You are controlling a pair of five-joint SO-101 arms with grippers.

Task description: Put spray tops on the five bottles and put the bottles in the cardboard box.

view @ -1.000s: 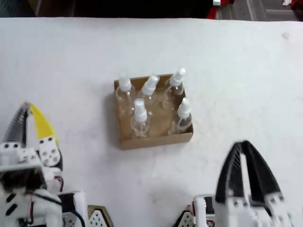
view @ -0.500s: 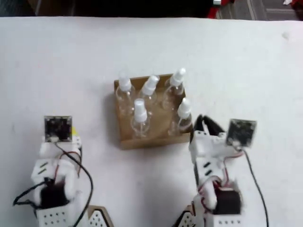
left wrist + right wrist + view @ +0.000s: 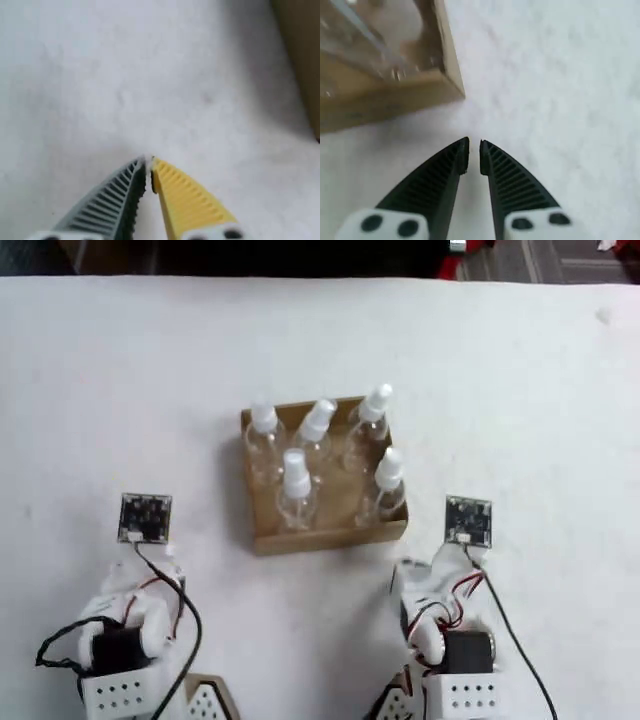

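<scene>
High view: five clear, white-topped plastic bottles (image 3: 297, 495) are standing inside the brown cardboard box (image 3: 330, 537). Near it, my yellow-grey left pincer (image 3: 149, 167) and black right pincer (image 3: 474, 152) are hanging closed and empty. Swinging the right one carelessly could topple bottles.

- A white tabletop (image 3: 120, 370) takes nearly the whole high view; its surface is matte and looks a little uneven.
- The light is soft and even, and the shadows on the tabletop are pale with no sharp edge.
- A small grey speck (image 3: 602, 314) lies on the tabletop near its far right corner.
- Behind the far edge of the tabletop there is a dark strip (image 3: 250, 255), too dark to tell what it holds.
- At the far right, a grey floor (image 3: 540, 260) with lighter lines shows, and a red shape (image 3: 452, 265) stands beside it.
</scene>
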